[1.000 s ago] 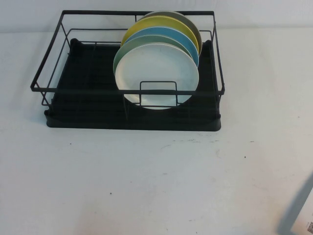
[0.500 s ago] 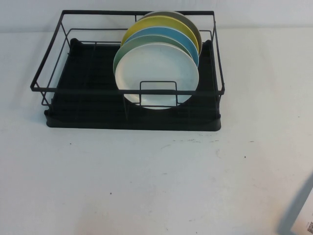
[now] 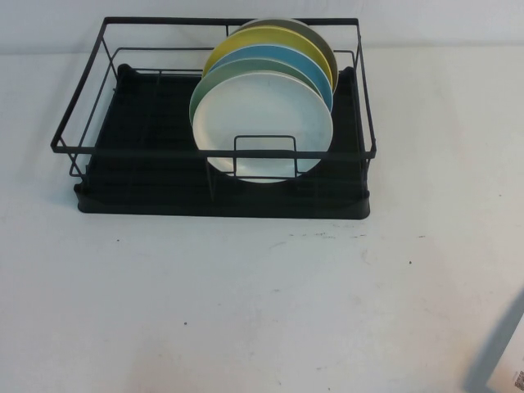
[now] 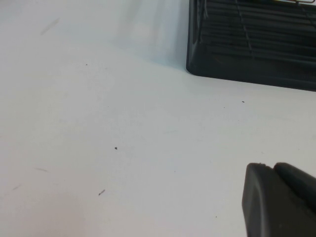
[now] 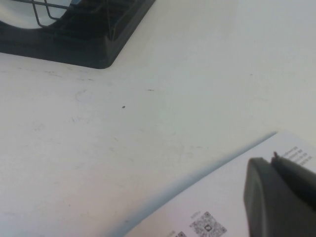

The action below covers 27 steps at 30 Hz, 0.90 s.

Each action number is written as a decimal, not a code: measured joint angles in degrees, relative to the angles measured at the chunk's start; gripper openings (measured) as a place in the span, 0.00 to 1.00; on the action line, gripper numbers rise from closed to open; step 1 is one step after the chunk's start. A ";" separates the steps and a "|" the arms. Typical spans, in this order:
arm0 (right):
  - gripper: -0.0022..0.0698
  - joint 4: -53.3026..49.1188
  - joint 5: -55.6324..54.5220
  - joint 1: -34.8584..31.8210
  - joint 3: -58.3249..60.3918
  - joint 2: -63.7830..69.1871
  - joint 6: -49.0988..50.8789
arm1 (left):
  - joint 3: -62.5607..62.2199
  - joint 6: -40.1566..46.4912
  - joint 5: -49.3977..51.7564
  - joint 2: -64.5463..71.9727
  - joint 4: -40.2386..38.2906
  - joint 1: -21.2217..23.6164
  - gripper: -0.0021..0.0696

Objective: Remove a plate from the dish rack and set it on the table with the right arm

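Observation:
The white plate (image 3: 264, 123) stands on edge at the front of a row of plates in the black wire dish rack (image 3: 82, 149), far middle of the white table (image 3: 246, 311). Neither arm shows in the high view. In the right wrist view my right gripper (image 5: 273, 158) is shut and empty, low over a printed sheet of paper (image 5: 222, 197), well apart from the rack's corner (image 5: 74, 47). In the left wrist view my left gripper (image 4: 273, 167) is shut and empty above bare table, with the rack's other front corner (image 4: 256, 54) some way off.
Behind the white plate stand a mint-green plate (image 3: 199, 92), a light blue plate (image 3: 286, 61), a yellow plate (image 3: 246, 41) and a grey one (image 3: 321, 37). The rack's left half holds no plates. The paper's corner (image 3: 517, 378) lies at the table's front right.

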 joint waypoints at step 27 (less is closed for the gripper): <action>0.00 12.13 -1.57 0.00 0.00 0.00 0.03 | 0.00 0.00 0.00 0.00 0.00 0.00 0.02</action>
